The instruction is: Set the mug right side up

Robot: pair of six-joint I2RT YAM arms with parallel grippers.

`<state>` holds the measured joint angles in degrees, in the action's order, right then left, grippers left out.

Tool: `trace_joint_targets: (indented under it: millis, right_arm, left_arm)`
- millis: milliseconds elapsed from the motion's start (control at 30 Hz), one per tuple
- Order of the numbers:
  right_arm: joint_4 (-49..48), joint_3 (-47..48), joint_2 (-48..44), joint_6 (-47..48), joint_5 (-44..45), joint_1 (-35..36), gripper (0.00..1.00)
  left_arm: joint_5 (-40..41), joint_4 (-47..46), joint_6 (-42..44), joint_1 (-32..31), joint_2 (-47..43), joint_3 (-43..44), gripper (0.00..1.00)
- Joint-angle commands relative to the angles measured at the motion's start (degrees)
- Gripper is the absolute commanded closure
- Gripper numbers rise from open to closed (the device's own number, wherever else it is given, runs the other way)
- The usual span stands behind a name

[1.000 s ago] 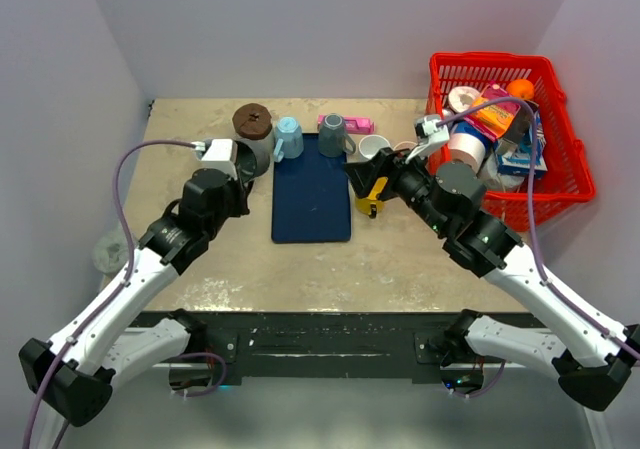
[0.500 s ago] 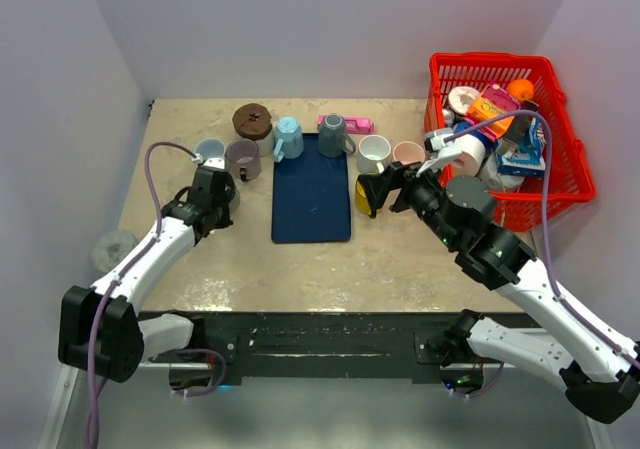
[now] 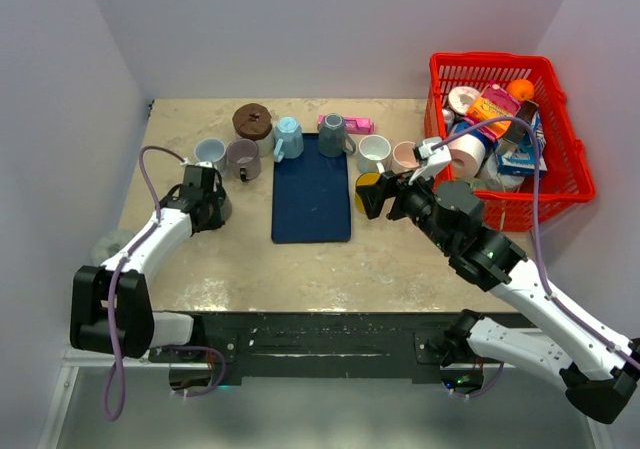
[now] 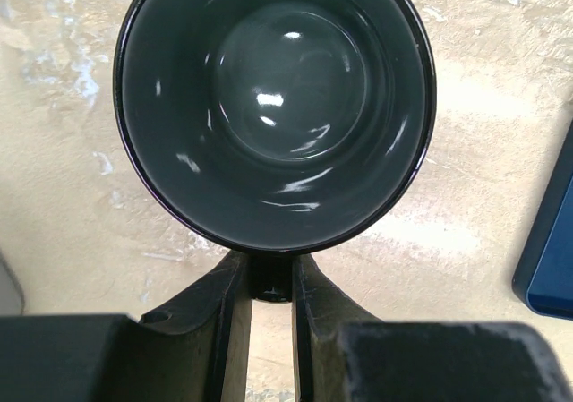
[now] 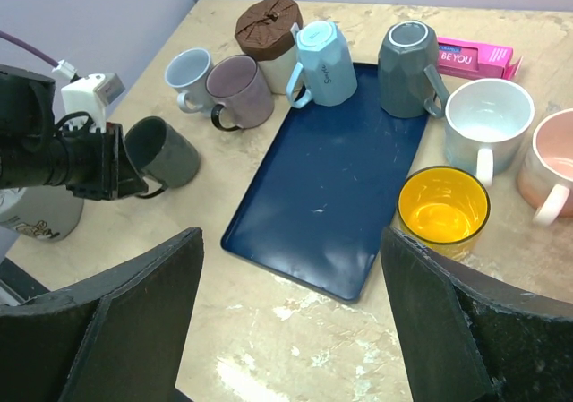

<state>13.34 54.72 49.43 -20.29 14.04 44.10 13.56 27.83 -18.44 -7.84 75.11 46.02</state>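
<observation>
Beige tabletop point(image 3: 400, 259), left side: the dark grey mug point(image 4: 273, 106) is tilted, its mouth facing the left gripper point(image 4: 269, 281), which pinches its handle. Best to roll the wrist until the rim sits level, then lower the base flat. The right gripper point(image 5: 291, 272) hangs spread wide, well apart.

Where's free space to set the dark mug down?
Free for the dark mug: near half of the blue tray, and table between tray and near edge. Crowded: back row, pale mug at far left through pink mug; yellow mug beside the tray's right edge.
</observation>
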Motion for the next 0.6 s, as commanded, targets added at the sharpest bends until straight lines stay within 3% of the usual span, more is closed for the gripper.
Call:
trace_joint_targets:
  millis: [0,300,567]
  right_arm:
    - [-1.5,-0.1,-0.7,0.3,0.5,0.0,0.17]
    - [-2.8,-0.4,0.5,1.0,-1.0,0.0,0.16]
    - [-3.0,-0.3,0.7,-0.1,-2.0,0.0,0.16]
  left_arm:
    - [-3.3,-5.2,-0.2,2.6,1.6,2.1,1.0]
    - [-4.0,-5.6,0.3,4.4,3.1,3.3,0.98]
    - [-4.9,-5.2,0.4,4.4,1.5,3.1,0.61]
